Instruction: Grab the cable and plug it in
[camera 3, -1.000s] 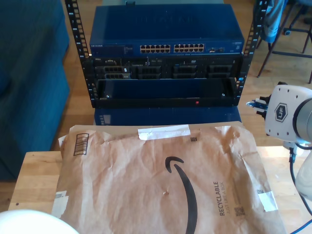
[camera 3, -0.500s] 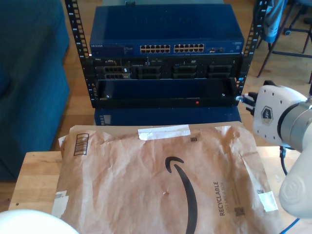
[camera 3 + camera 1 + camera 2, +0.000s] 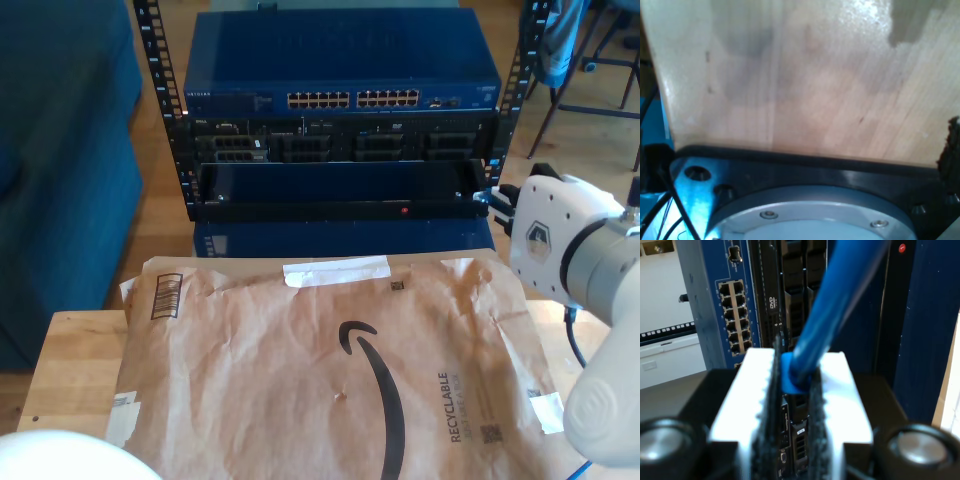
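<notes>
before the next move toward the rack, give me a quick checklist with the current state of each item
1. Cable held: ok. My second tool is shut on the blue cable.
2. Plug end ready to insert: cannot tell. The second wrist view shows cable rising from the jaws, not the plug.
3. Facing the target: ok. The network switch and its ports lie ahead of the second tool.
4. Lined up with a port: not ok. In the exterior view the arm sits at the rack's right edge, below the port row.
5. First tool out of the way: cannot tell. Its wrist view shows a wooden surface.
</notes>
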